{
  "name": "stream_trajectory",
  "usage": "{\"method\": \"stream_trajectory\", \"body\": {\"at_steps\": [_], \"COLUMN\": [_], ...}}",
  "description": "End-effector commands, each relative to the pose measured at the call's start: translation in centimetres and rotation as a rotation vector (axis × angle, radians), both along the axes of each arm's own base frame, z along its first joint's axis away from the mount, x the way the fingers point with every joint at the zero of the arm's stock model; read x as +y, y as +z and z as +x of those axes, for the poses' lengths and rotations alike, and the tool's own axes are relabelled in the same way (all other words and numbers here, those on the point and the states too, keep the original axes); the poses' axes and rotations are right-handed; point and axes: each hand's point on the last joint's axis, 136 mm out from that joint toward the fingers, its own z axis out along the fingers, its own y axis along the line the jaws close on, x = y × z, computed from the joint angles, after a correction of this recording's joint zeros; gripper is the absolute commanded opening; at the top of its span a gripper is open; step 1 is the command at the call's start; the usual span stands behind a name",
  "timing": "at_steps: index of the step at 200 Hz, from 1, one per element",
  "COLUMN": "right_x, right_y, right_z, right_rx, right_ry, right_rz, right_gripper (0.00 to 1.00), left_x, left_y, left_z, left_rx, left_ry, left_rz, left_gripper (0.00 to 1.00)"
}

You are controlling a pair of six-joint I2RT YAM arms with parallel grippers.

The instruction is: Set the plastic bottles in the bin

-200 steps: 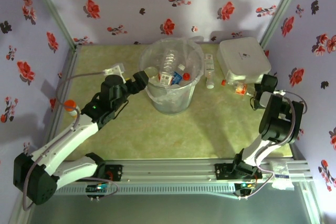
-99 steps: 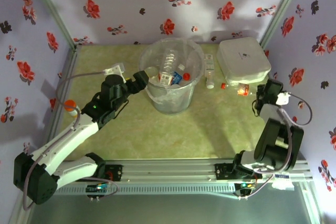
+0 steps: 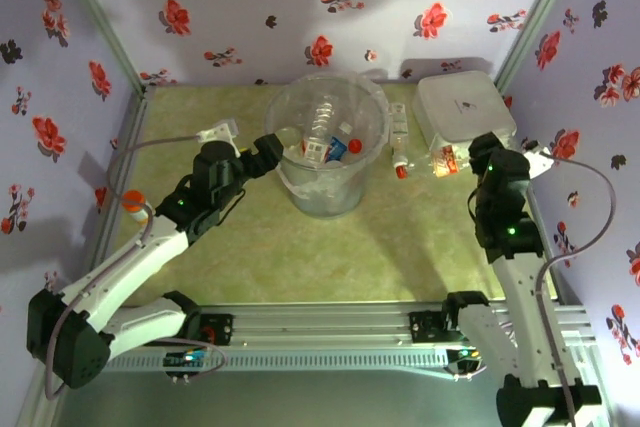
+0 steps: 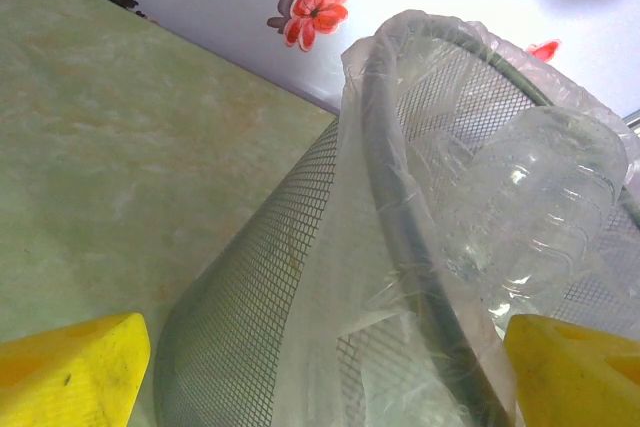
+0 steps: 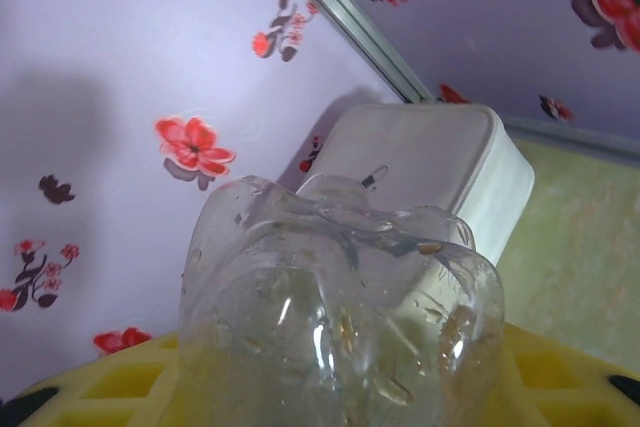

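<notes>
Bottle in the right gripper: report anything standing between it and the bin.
One loose bottle lies on the table just right of the bin, between it and the held bottle. Nothing else visible intervenes.

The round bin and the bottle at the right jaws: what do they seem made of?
The round grey bin looks like matte mesh, metal or plastic: a woven grid shows. Its liner is a thin glossy clear plastic bag. The clear bottle looks like thin shiny plastic, with bright highlights.
</notes>
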Motion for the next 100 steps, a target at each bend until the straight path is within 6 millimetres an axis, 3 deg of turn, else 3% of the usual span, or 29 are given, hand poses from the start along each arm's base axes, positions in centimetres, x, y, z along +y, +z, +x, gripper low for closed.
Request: {"method": "stream_trajectory", "body": {"at_steps": [1,32,55,77,100], "right_x": [0.1,3.1,6.2,9.5,13.2], "right_y": [4.5,10.7,14.0,16.1,16.6], "right_z": [-1.4,-0.7,0.5,1.9,3.6], "right_rx": [-0.045,-0.176,-0.240,-0.278,-0.288], "right_ry": [-0.019,0.091,0.192,0.276,0.359], "right_rz": [-0.139,-0.191,-0.221,-0.261,-0.284], "right_gripper": [0.35,0.34,0.33,0.33,0.33], "left_x": [0.4,0.5,0.4,0.4,0.3], "left_y": [-1.5,-1.7,-1.7,-1.7,-1.6], "left_z": [0.0,0.0,0.0,0.0,0.1], "left_rx": [0.048,0.051,0.054,0.053,0.052], "left_ry": [0.004,0.004,0.005,0.004,0.002], "left_rz": [0.059,0.062,0.059,0.058,0.057], "left_gripper": [0.92,0.92,0.92,0.92,0.92]}}
